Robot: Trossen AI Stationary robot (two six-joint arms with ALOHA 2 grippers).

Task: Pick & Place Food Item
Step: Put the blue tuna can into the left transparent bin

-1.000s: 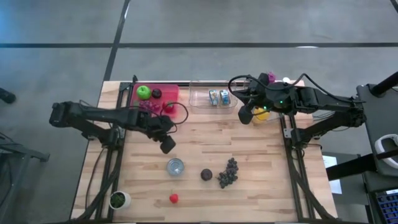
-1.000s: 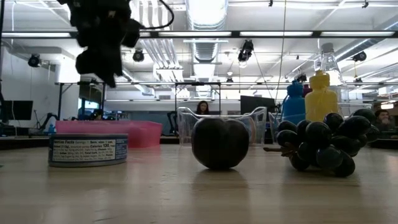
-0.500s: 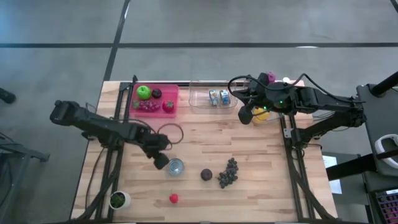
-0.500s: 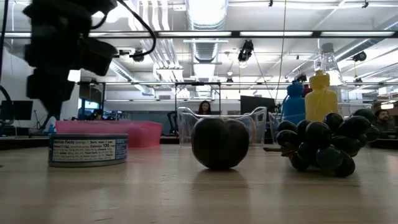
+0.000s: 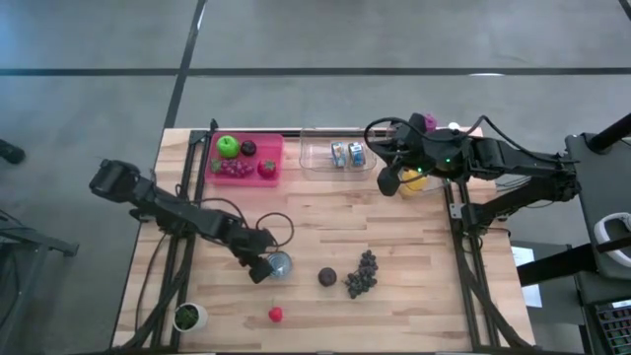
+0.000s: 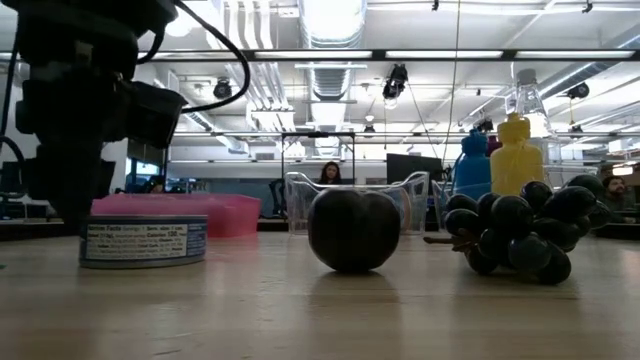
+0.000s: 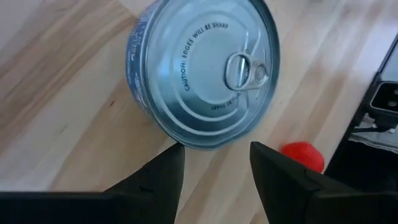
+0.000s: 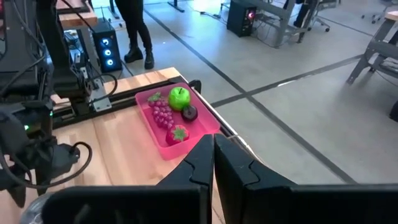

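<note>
Tuna can (image 5: 279, 264) beside left tool (image 5: 260, 270); two cans (image 5: 347, 153) in clear bin (image 5: 315, 163)

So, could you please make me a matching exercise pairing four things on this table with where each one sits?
Things:
1. tin can
2. green apple
3. dark plum
4. potted plant

Places:
A. in the pink tray
B. just left of the dark grapes
C. at the table's near left corner
D. right at the left gripper

Pairs: 1-D, 2-A, 3-B, 4-C
</note>
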